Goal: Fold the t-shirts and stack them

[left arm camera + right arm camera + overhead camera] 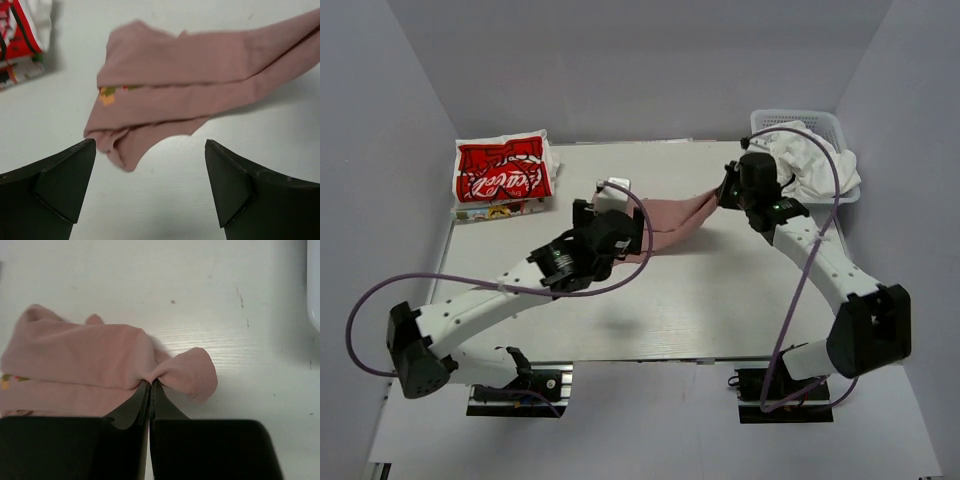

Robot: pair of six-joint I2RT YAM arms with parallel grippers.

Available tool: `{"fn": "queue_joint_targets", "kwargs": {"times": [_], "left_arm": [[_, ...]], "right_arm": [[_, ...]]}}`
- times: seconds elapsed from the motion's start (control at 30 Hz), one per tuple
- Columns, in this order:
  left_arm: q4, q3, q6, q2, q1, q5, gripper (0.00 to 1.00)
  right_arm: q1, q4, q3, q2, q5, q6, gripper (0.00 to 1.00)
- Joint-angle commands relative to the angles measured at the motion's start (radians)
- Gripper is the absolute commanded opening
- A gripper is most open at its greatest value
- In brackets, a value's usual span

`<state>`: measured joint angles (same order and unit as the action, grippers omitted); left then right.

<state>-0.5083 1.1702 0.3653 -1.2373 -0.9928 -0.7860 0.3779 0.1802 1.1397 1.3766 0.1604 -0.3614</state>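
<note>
- Folded red soft-cloth t-shirt with white script (503, 172): far left, well apart.
- Left gripper (150, 150): wide open, empty, above the pink shirt's bunched end.
- Dusty pink soft-cloth t-shirt (190, 95): on the white table (700, 300); light and limp, probably best gripped at a hem corner.
- Right gripper (150, 385): pinched on its other end.
- White plastic mesh basket (800, 125): holds crumpled white cloth (815, 165), far right, probably not in the way.
</note>
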Motion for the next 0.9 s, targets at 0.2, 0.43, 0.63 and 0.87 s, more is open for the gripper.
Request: {"fn": "queue_joint_targets", "kwargs": {"times": [0.2, 0.43, 0.63, 0.87], "left_arm": [[-0.106, -0.23, 0.25, -0.131, 0.181, 0.181, 1.0], [0.066, -0.308, 0.249, -0.253, 0.36, 0.278, 0.92], [0.155, -0.231, 0.201, -0.401, 0.43, 0.401, 0.8], [0.076, -0.202, 0.224, -0.358, 0.456, 0.355, 0.0]], "right_arm": [[-0.063, -0.033, 0.046, 0.229, -0.024, -0.079, 0.0], [-0.077, -0.056, 0.042, 0.266, -0.082, -0.064, 0.0], [-0.086, -0.056, 0.034, 0.269, -0.082, -0.051, 0.0], [-0.094, -0.05, 0.023, 0.254, -0.055, -0.045, 0.0]]}}
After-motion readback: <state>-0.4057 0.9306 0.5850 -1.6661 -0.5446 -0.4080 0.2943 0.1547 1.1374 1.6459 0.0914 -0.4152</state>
